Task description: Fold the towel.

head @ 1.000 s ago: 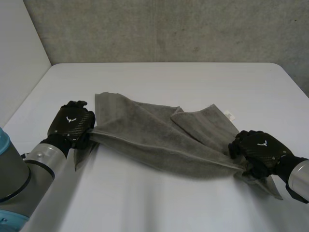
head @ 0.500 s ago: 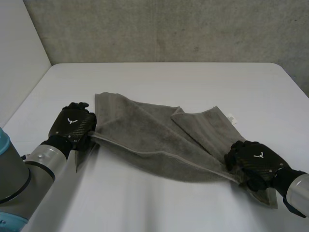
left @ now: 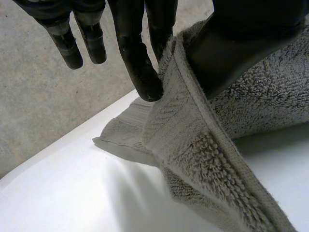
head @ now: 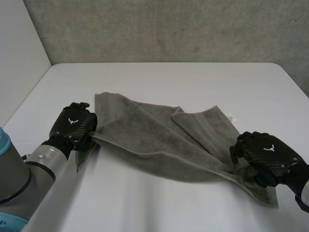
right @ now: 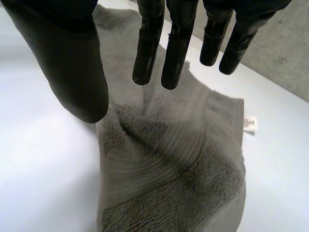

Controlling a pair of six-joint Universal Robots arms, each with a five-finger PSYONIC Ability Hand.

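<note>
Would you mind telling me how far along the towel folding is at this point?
Early on. Done: only a loose flap of the towel lies doubled over near its far right side. In hand: the left robot hand pinches the left edge, raised off the table; the right robot hand hangs open over the near right corner, holding nothing. Left: a proper, flat, even fold.
</note>
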